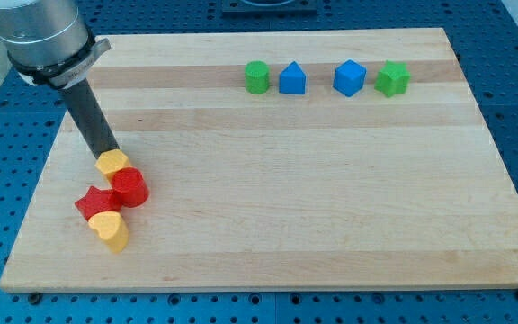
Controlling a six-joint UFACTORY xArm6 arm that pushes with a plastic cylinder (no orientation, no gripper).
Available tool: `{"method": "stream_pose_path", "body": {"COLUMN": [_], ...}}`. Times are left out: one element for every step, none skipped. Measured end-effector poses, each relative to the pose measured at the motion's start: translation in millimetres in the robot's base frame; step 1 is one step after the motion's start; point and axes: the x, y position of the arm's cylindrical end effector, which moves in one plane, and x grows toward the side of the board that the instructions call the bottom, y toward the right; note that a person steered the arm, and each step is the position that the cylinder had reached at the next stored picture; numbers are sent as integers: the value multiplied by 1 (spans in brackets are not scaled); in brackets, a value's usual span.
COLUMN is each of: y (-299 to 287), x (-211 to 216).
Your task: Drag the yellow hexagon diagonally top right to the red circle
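The yellow hexagon (111, 162) lies at the view's left, touching the upper left side of the red circle (129, 186). My tip (103, 154) rests at the hexagon's upper left edge, in contact with it. A red star (93, 202) sits against the red circle's lower left. A yellow heart-shaped block (111, 229) lies just below the red star.
Along the view's top stand a green cylinder (256, 76), a blue block with a pointed top (292, 79), a blue block (350, 77) and a green block (392, 79). The wooden board (331, 198) lies on a blue perforated table.
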Motion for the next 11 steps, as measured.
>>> {"method": "stream_pose_path", "body": {"y": [-14, -20, -23, -24, -24, -24, -18, 18, 55, 70, 68], "x": [-9, -12, 9, 33, 37, 38, 38, 21, 2, -6, -6]}}
